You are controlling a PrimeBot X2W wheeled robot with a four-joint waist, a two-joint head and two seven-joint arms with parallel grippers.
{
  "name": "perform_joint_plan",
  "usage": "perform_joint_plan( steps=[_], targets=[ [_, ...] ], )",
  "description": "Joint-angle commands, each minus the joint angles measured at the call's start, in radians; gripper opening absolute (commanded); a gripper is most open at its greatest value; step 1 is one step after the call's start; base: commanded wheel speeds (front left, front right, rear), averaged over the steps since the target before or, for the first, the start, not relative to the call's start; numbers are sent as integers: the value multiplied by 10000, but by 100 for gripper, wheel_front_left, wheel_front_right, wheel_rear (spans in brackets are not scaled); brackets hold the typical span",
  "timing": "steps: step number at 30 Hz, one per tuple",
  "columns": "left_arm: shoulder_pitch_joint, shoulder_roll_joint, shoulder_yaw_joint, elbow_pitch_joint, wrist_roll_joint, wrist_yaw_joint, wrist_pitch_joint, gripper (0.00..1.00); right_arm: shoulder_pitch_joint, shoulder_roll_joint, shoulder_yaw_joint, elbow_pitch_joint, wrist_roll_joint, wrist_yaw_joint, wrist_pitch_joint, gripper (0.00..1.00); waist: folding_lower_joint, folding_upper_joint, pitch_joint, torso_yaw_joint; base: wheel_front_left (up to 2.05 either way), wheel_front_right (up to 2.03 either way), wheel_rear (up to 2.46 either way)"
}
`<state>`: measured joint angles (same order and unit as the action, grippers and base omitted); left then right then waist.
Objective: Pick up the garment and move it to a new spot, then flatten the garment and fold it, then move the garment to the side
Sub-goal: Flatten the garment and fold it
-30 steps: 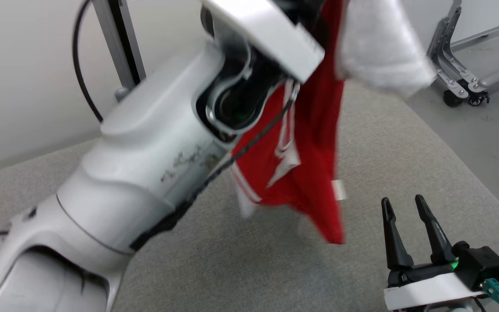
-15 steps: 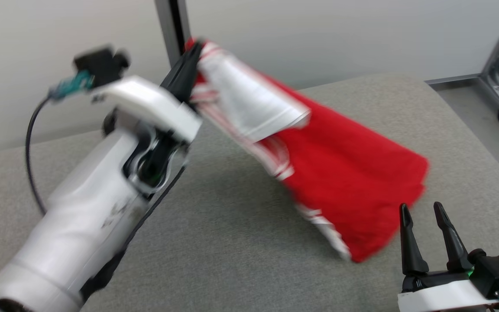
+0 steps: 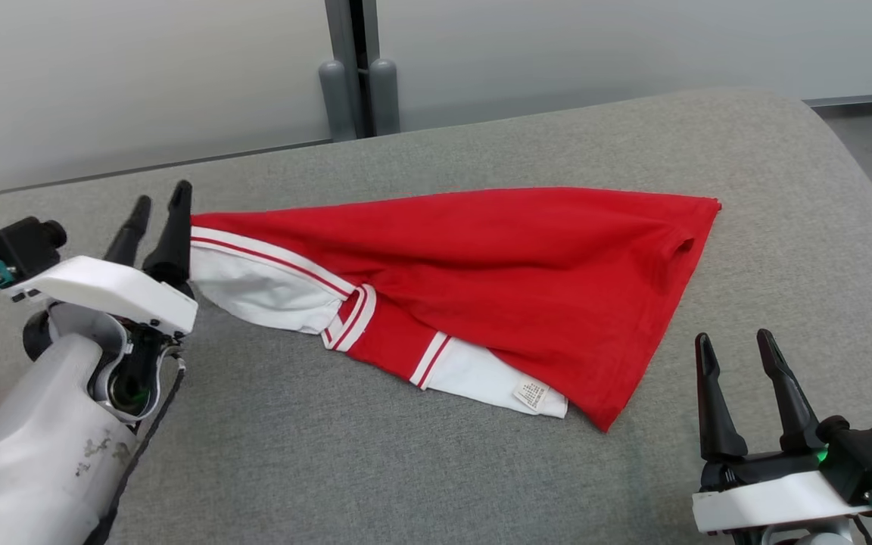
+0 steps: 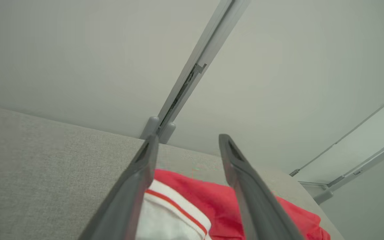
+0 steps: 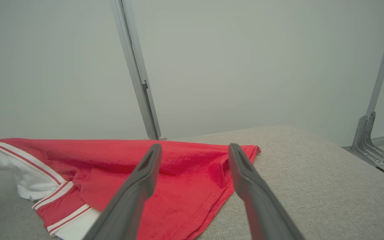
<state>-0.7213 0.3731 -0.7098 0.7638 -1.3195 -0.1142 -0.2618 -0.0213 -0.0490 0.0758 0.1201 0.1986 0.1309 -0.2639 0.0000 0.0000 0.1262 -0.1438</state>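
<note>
Garment (image 3: 527, 257) dropped onto grey surface (image 3: 406, 469), left claw (image 3: 160, 198) now parted, right claw (image 3: 733, 339) parted

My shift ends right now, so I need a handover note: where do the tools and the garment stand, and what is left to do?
Left tool: open, gripping nothing, fingertips beside the garment's left end.
Right tool: open, empty, apart from the garment, near its front hem.
Red and white garment: lying on the grey cushion, stretched sideways but creased, with layers overlapping.
Done: apparently the pick-up and move to a spot.
Left: flatten, fold, move aside.
</note>
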Motion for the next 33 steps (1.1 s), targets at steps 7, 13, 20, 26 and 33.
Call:
perform_joint_plan(
  steps=[7,13,20,26,33],
  targets=[
    [2153,-1079,3022,-1060,4178,1067,-22,100,-9,-28,5,-32,-34,-3,-9,100,0,0,212,285,0,0,0],
    [3451,-1699,3654,-1764,7380,1518,-30,100,-81,-20,156,29,-152,-3,-9,100,0,0,276,624,0,0,0],
    [2616,-1782,3967,-586,9264,1614,-25,100,-464,-26,473,-9,-218,-3,-9,100,0,0,657,492,0,0,0],
    [1334,-1623,4051,1095,9748,1555,-27,100,-688,-25,519,-132,-461,-3,-9,100,0,0,1220,186,0,0,0],
    [-123,-1324,3994,2937,10084,1379,-19,100,-970,-23,504,-249,-485,-3,-9,100,0,0,1963,-133,0,0,0]
  ],
)
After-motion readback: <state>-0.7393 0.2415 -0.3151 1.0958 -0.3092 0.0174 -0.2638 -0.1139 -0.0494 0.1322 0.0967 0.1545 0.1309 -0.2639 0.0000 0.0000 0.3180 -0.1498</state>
